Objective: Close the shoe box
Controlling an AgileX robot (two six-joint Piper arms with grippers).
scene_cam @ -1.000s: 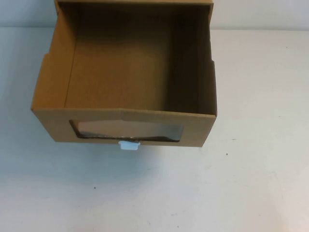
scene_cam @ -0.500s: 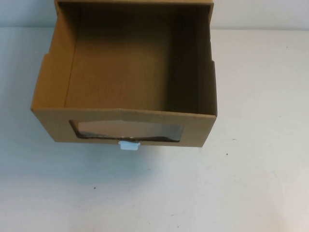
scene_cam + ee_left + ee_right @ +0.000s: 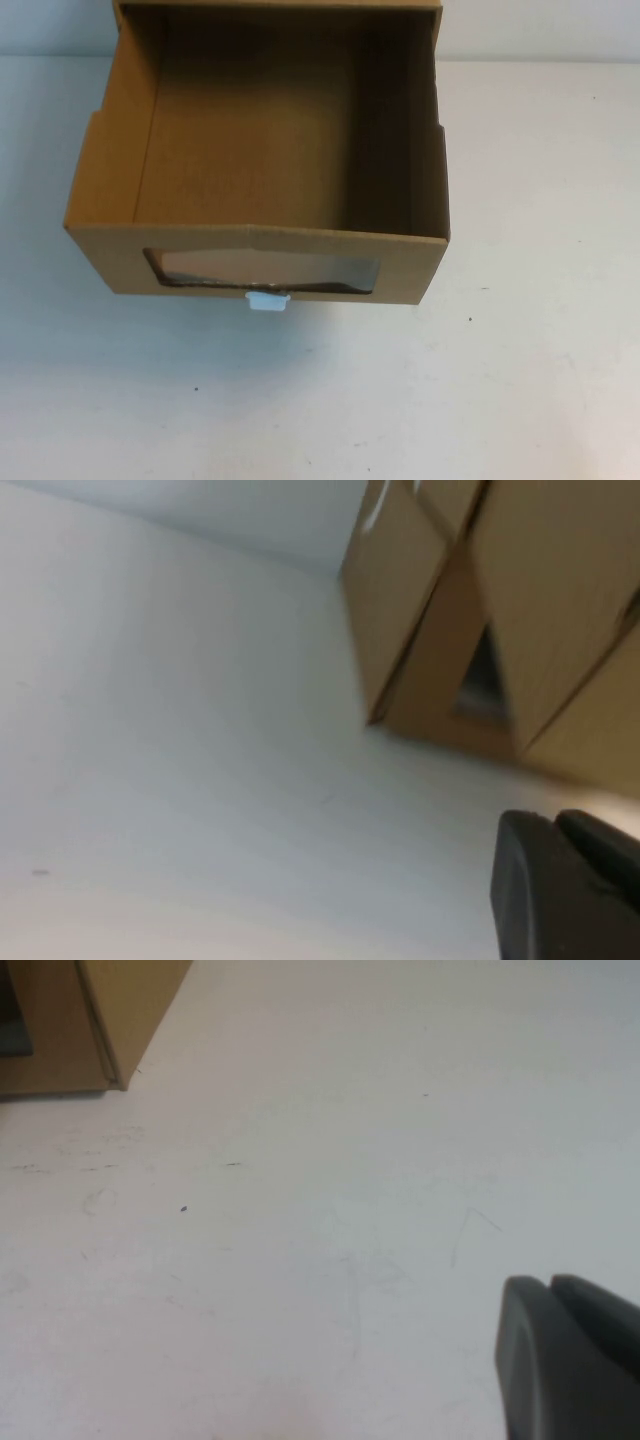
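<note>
Brown cardboard fills the upper middle of the high view: we see the shoe box (image 3: 260, 160) with its drawer pulled well out toward us, the inside bare and open to the camera. Its front panel runs across the middle of the frame, with a clear window (image 3: 262, 270) set in it and a small white pull tab (image 3: 268, 302) just below the window's lower edge. The box sits on a white bench (image 3: 520, 360), which shows a few small dark specks toward the lower part of the frame. Neither arm appears in the high view. In the left wrist view we see the left claw (image 3: 565, 890) as a dark shape in the lower right corner, above the bench, with the box's cardboard walls in the upper right; we cannot tell how far its fingers are apart. In the right wrist view the right claw (image 3: 565, 1360) shows likewise in the lower right corner over bare bench, a corner of the box in the upper left, and we cannot tell its opening either.
</note>
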